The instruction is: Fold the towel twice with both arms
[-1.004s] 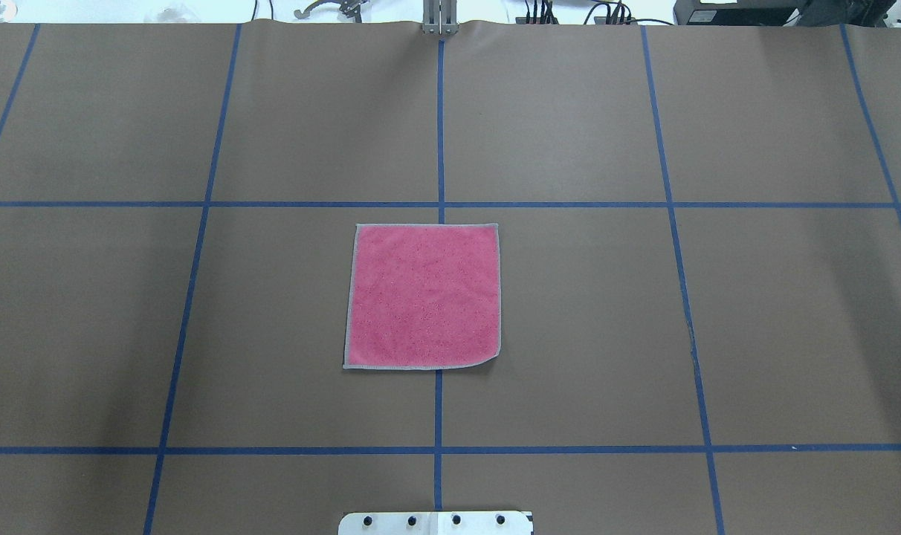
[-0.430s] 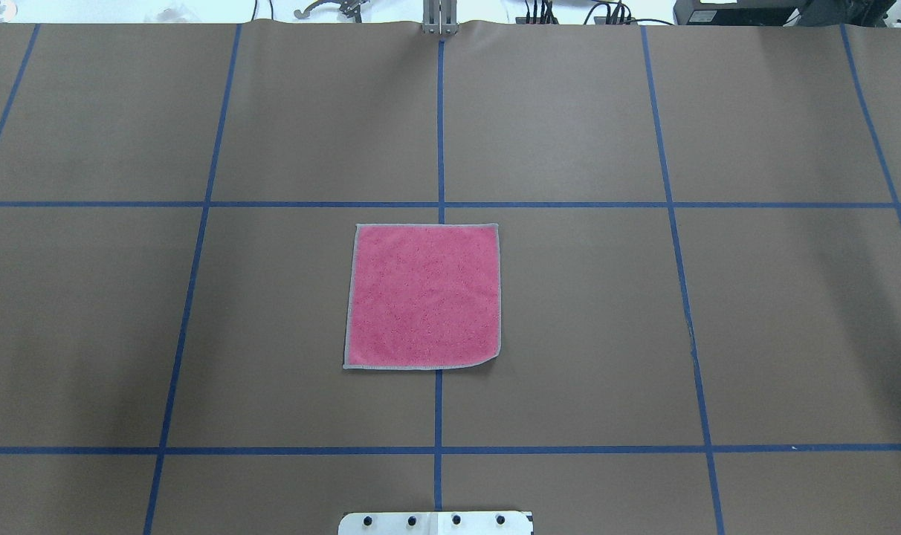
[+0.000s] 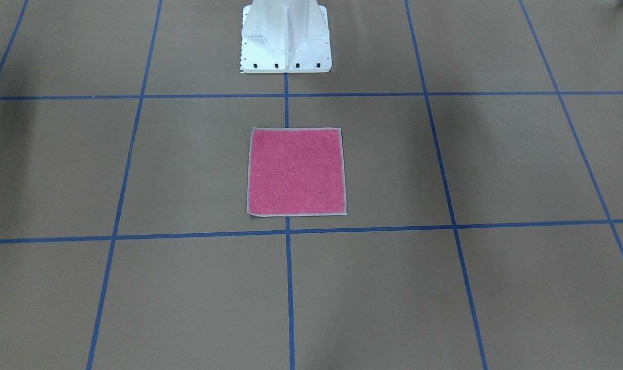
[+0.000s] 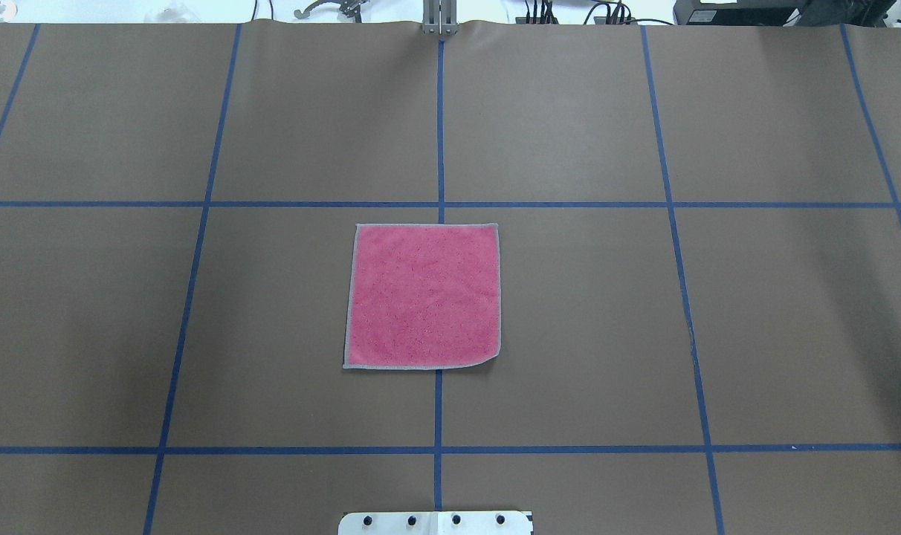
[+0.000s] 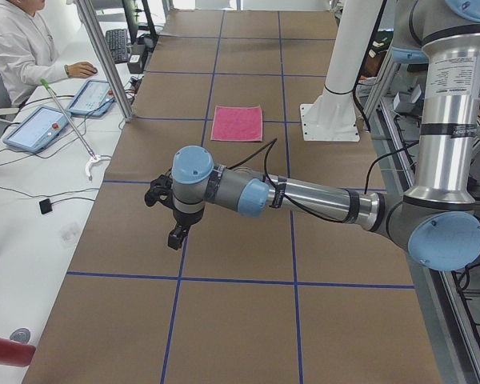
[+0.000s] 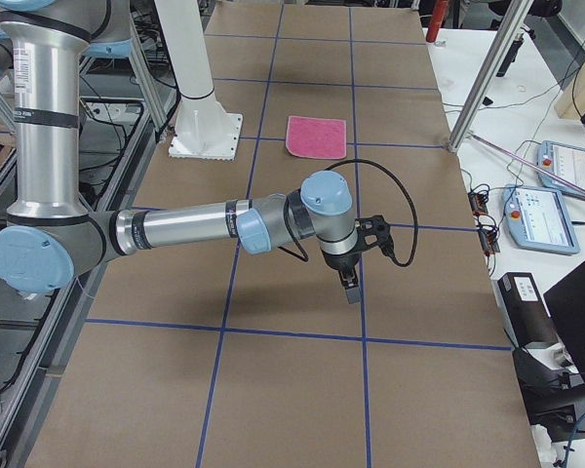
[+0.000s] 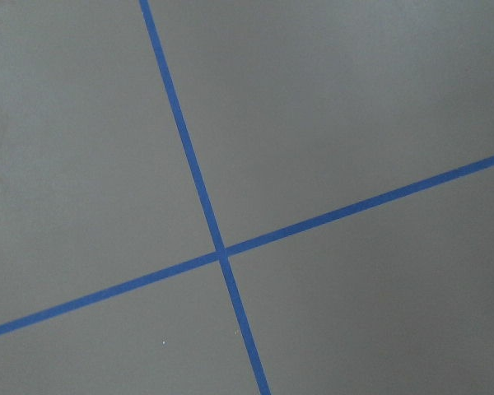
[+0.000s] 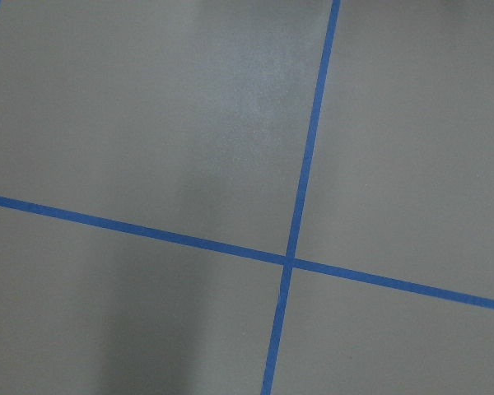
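The towel lies flat and unfolded, pink face up with grey edging, at the middle of the brown table; it also shows as a pink square just in front of the pedestal. Its near right corner in the overhead view is slightly curled. My left gripper hangs over the table far toward the left end, well away from the towel. My right gripper hangs likewise toward the right end, far from the towel. I cannot tell whether either is open or shut. Both wrist views show only table and tape.
Blue tape lines divide the brown table into a grid. The white pedestal stands behind the towel. A seated person and control tablets sit at a side bench.
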You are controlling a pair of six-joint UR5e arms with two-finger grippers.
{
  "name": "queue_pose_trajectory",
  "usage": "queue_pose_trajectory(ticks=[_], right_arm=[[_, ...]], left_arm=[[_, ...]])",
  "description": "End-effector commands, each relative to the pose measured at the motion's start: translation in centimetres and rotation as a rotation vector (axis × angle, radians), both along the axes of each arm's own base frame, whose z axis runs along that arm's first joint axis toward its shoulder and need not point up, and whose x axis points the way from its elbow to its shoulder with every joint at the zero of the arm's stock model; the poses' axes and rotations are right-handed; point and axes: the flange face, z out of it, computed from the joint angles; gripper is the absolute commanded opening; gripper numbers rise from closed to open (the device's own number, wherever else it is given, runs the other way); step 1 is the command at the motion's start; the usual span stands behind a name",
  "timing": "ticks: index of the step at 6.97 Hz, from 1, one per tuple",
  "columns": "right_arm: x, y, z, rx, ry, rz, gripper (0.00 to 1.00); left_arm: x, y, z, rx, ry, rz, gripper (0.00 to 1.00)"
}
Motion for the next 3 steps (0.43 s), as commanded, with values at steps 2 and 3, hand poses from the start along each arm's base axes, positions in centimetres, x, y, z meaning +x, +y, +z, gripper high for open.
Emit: queue_pose_trajectory(ticks=[2,3], right_arm=[[-0.5,0.1,-1.1,-0.003,-0.069,0.002,1.0],[-1.0,0.3,-3.0,-0.022,-0.144,0.029,1.0]], left_arm=[[0.4,-0.6,-2.9,0.064,0.057,-0.096,1.0],[3.0,-0.7,-4.2,0.097,0.098,-0.1,1.0]])
